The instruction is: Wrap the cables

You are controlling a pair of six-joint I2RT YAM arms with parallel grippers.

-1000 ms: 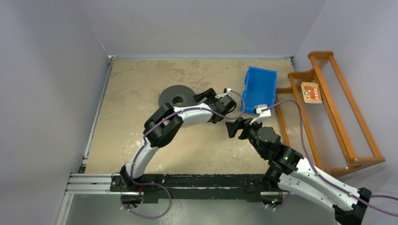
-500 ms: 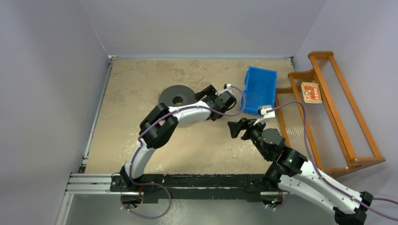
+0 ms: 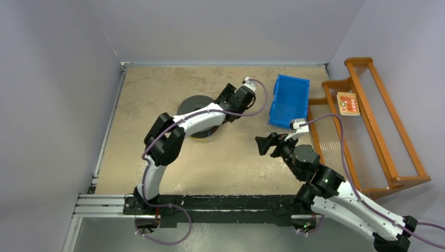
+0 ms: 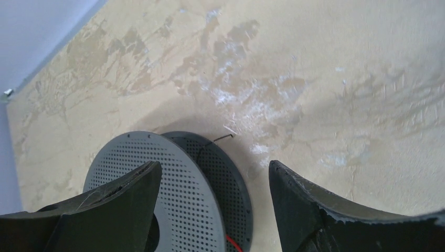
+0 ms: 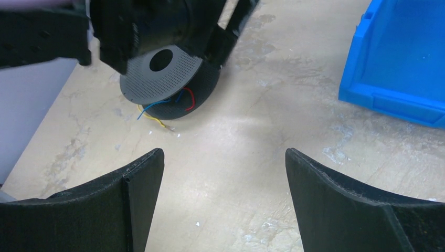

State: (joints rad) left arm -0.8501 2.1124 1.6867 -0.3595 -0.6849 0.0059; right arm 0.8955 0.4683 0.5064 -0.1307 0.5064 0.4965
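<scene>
While the left gripper and right gripper both hang spread and empty, the cables spill loose beneath the spool, upper left of the right wrist view. Strands that thin could slip any pinch!

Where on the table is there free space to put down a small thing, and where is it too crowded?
Bare table lies in the far left corner, behind the spool. Another free patch lies between the spool and the right gripper. Crowded: the left gripper hangs over the spool's edge, loose cables stick out beside it, and the blue bin stands close.
</scene>
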